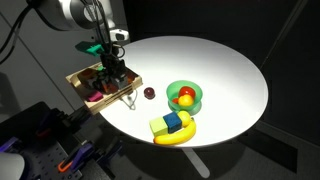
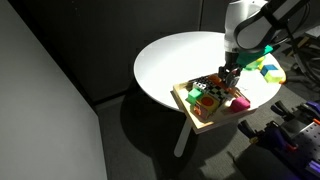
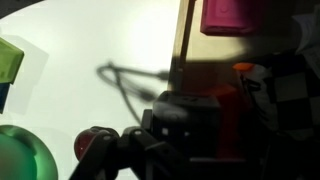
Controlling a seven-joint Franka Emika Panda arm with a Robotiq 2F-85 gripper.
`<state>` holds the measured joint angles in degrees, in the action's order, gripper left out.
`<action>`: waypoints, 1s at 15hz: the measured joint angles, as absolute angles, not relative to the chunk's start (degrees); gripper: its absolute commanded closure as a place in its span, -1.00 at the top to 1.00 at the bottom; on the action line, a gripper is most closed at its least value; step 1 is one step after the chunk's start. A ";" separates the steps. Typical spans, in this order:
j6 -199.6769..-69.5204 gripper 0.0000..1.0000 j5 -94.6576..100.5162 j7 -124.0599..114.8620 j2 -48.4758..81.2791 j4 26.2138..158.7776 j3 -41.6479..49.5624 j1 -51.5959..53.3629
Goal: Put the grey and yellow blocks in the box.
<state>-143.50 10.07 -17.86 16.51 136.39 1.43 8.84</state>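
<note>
My gripper (image 1: 112, 75) hangs low over the wooden box (image 1: 84, 84) at the table's edge; it also shows in an exterior view (image 2: 228, 78). In the wrist view a dark grey block (image 3: 185, 118) fills the space between the jaws (image 3: 185, 135), but the gripper is open, above the box's wall (image 3: 180, 40). A yellow-green block (image 1: 160, 126) lies on the table next to a blue block (image 1: 176, 121) and a banana (image 1: 182, 137), far from the gripper. The box (image 2: 190, 105) holds several small toys.
A green bowl (image 1: 184, 97) with red and yellow fruit stands mid-table. A small red ball (image 1: 147, 93) lies between box and bowl; it also shows in the wrist view (image 3: 92, 145). A pink block (image 3: 232, 15) lies in the box. The round white table (image 1: 210, 60) drops off behind the box.
</note>
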 measured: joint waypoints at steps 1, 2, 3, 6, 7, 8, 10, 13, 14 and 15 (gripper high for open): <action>-143.50 1.00 10.07 -17.86 16.51 136.39 1.43 8.84; -143.50 1.00 10.07 -17.86 16.51 136.39 1.43 8.84; -143.50 1.00 10.07 -17.87 16.49 136.40 1.43 8.84; -143.52 1.00 10.07 -17.88 16.24 136.42 1.47 8.84; -143.53 1.00 10.07 -17.89 16.04 136.44 1.52 8.84; -143.55 1.00 10.07 -17.89 15.80 136.46 1.57 8.82; -143.56 1.00 10.05 -17.91 15.01 136.62 1.65 8.64; -143.57 1.00 9.28 -17.92 13.35 136.97 1.71 7.66; -143.57 1.00 8.67 -17.93 12.71 137.15 1.78 7.12; -143.57 1.00 8.03 -17.93 11.97 137.38 1.87 6.50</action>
<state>-143.57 8.03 -17.93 11.97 137.38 1.87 6.50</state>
